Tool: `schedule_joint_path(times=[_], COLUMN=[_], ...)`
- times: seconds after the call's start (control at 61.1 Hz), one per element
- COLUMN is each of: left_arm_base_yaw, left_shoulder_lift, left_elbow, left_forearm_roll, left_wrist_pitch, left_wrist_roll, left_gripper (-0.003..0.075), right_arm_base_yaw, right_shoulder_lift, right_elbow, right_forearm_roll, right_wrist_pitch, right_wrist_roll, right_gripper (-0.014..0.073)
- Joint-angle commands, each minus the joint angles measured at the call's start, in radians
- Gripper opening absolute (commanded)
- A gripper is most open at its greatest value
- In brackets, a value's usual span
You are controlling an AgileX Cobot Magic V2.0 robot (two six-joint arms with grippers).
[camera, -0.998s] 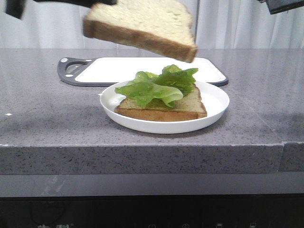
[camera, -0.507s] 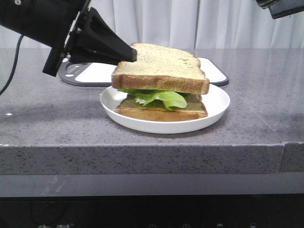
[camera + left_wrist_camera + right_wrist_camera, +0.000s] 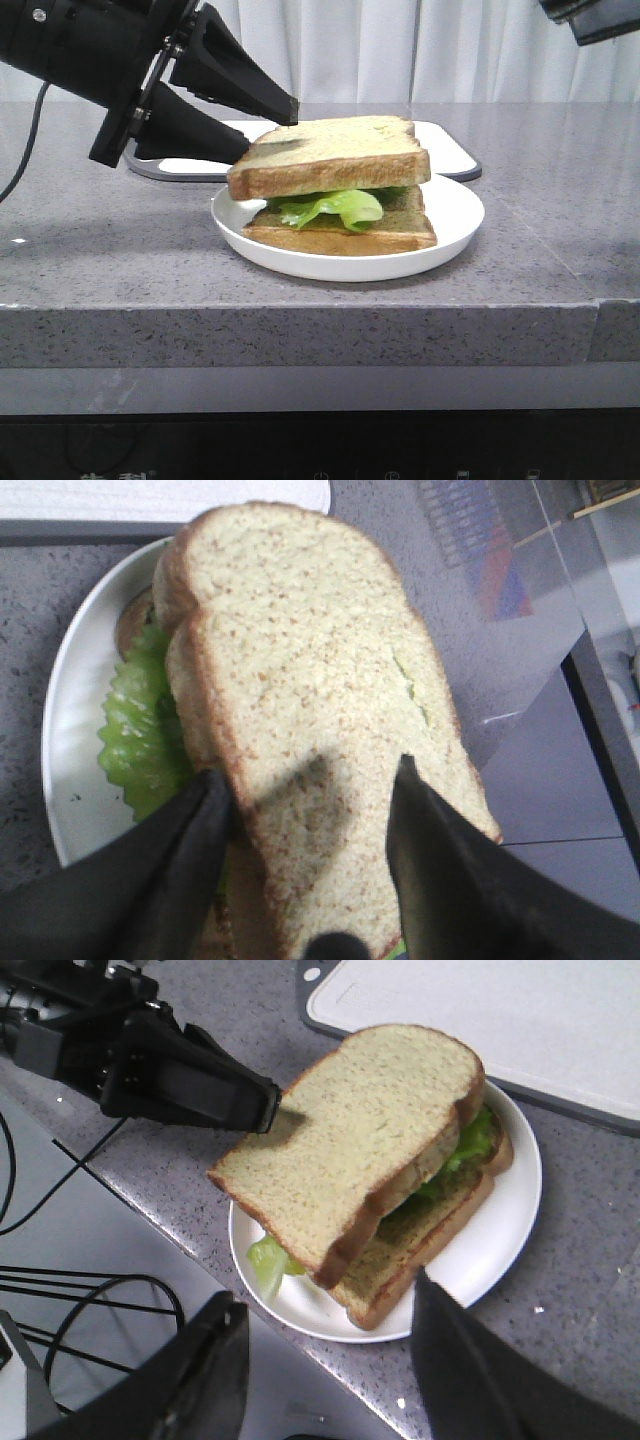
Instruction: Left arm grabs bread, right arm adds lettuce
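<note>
Resting tilted on lettuce (image 3: pixel 335 207): thick tan speckled bread (image 3: pixel 335 157); left gripper (image 3: pixel 272 128) parted, straddling edge.

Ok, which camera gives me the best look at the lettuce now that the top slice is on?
The front view: the lettuce shows as a green band between the bread and the lower slice. The left wrist view catches only a ruffled edge beside the bread; the right wrist view shows bits poking out at two corners.
</note>
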Motion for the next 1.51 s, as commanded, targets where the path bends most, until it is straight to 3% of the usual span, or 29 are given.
schedule_joint_path(times=[0.0, 0.229, 0.425, 0.589, 0.704, 1.08, 1.195, 1.244, 1.489], left_arm_base_yaw=[0.017, 0.111, 0.199, 0.221, 0.221, 0.221, 0.221, 0.221, 0.221], left_shoulder_lift=[-0.075, -0.245, -0.455, -0.612, -0.699, -0.984, -1.031, -1.041, -1.046], left_elbow=[-0.030, -0.030, -0.030, -0.030, -0.027, 0.138, 0.175, 0.185, 0.190], left_forearm_roll=[-0.012, 0.269, 0.698, 1.102, 1.266, 1.308, 1.308, 1.308, 1.310], left_wrist_pitch=[0.037, 0.033, 0.015, 0.030, 0.047, -0.051, -0.072, -0.076, -0.102], left_wrist_roll=[-0.016, -0.203, -0.487, -0.775, -0.896, -0.925, -0.925, -0.925, -0.925], left_gripper=[0.0400, 0.0400, 0.0400, 0.0399, 0.0399, 0.0396, 0.0326, 0.0253, -0.0022], right_arm_base_yaw=[-0.006, -0.006, -0.006, -0.006, -0.006, -0.006, -0.006, -0.006, -0.006], right_shoulder_lift=[-0.019, -0.019, -0.051, -0.133, -0.211, -0.475, -0.510, -0.519, -0.519], right_elbow=[-0.056, -0.201, -0.289, -0.285, -0.282, -0.094, -0.061, -0.055, -0.053], right_forearm_roll=[-0.048, -0.413, -0.744, -0.837, -0.834, -0.834, -0.834, -0.834, -0.834], right_wrist_pitch=[0.013, 0.126, 0.243, 0.262, 0.230, 0.060, 0.057, 0.057, 0.057], right_wrist_roll=[0.073, 0.413, 0.688, 0.784, 0.787, 0.787, 0.787, 0.787, 0.787], right_gripper=[0.0393, 0.0393, 0.0393, 0.0393, 0.0393, 0.0393, 0.0385, 0.0351, -0.0014])
